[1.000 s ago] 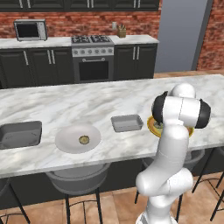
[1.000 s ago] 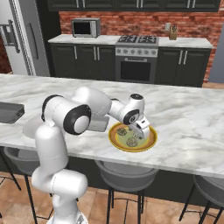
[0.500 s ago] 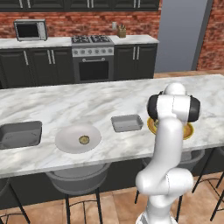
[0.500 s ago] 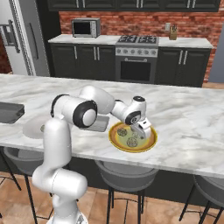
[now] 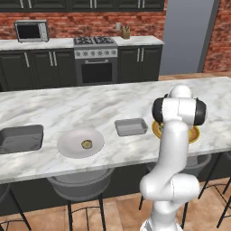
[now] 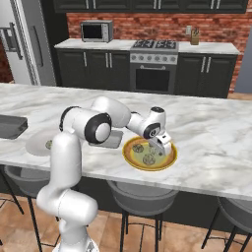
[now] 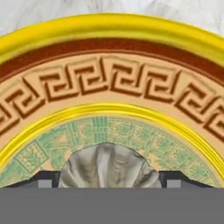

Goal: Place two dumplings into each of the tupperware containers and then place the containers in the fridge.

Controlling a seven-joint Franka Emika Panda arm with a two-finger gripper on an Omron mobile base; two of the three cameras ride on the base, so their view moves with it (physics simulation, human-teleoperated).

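My gripper (image 7: 111, 180) is down on the yellow-rimmed plate (image 6: 147, 168), its dark fingertips (image 7: 46, 179) standing wide on either side of a pale dumpling (image 7: 107, 164). They sit close to its flanks, and I cannot tell if they touch it. In the right base view the gripper (image 6: 161, 148) is over the plate's right half, beside two more dumplings (image 6: 139, 147). One dumpling (image 5: 86, 144) lies on the white plate (image 5: 67, 146). One tupperware container (image 5: 131, 127) is just left of the arm, the other (image 5: 20, 137) at the far left. The fridge (image 6: 24, 42) stands back left.
The marble island (image 5: 90, 106) carries everything, with stools (image 5: 81, 189) tucked under its near edge. Behind it run dark cabinets, a stove (image 5: 94, 58) and a microwave (image 5: 30, 30). My own arm hides most of the yellow-rimmed plate in the left base view.
The hand has sunk lower onto the yellow-rimmed plate and the arm's upper links have swung right. The plates, containers and dumplings have not moved.
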